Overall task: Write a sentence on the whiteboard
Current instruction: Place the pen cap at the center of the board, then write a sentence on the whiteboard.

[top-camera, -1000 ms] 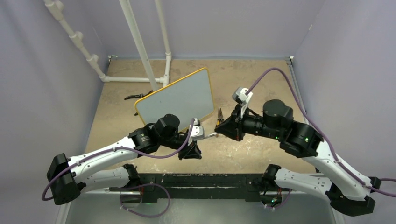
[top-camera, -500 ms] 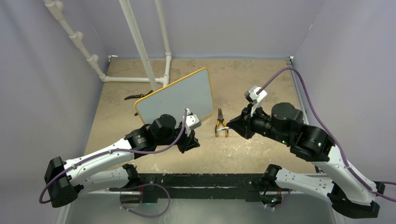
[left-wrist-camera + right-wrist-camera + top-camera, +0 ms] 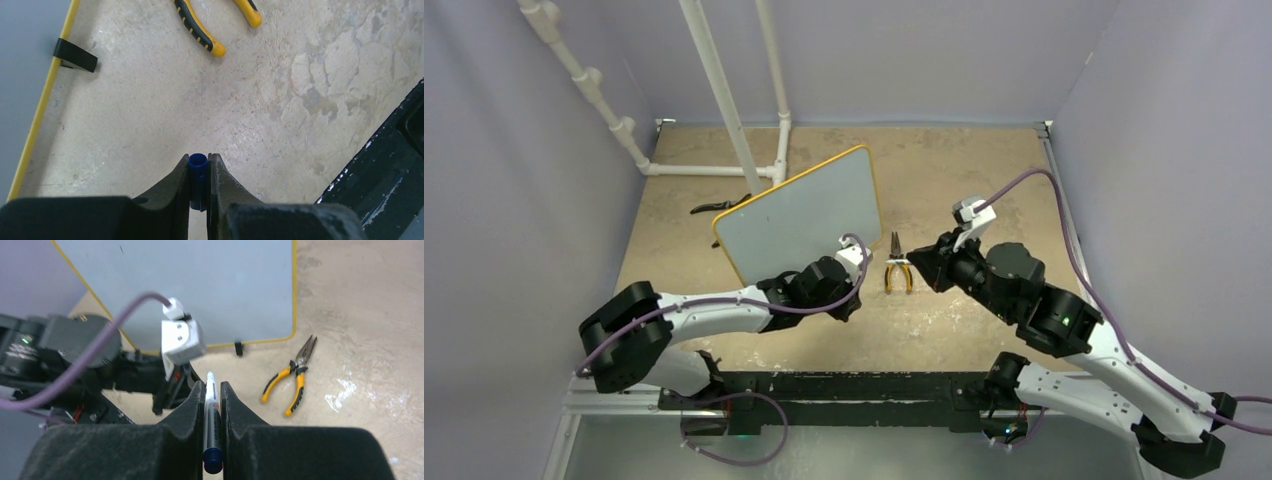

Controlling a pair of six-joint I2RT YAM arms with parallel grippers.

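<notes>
The whiteboard (image 3: 804,212) stands tilted at mid-table, pale grey with a yellow frame. Its face is blank in the right wrist view (image 3: 200,290); no sentence shows on it. Its yellow edge and a black foot show in the left wrist view (image 3: 44,95). My left gripper (image 3: 849,290) is low, just in front of the board's near right corner, shut on a blue marker cap (image 3: 198,169). My right gripper (image 3: 921,265) is to the right of the pliers, shut on a white marker (image 3: 212,405) whose uncapped tip points toward the left gripper.
Yellow-handled pliers (image 3: 897,270) lie on the table between the two grippers, right of the board; they also show in the right wrist view (image 3: 295,375). A black tool (image 3: 719,207) lies behind the board. A white pipe frame (image 3: 724,100) stands at the back left.
The two grippers were together a second ago and have pulled apart. The right one has drawn back right with the marker, and the left arm has swung forward and low with the cap.
</notes>
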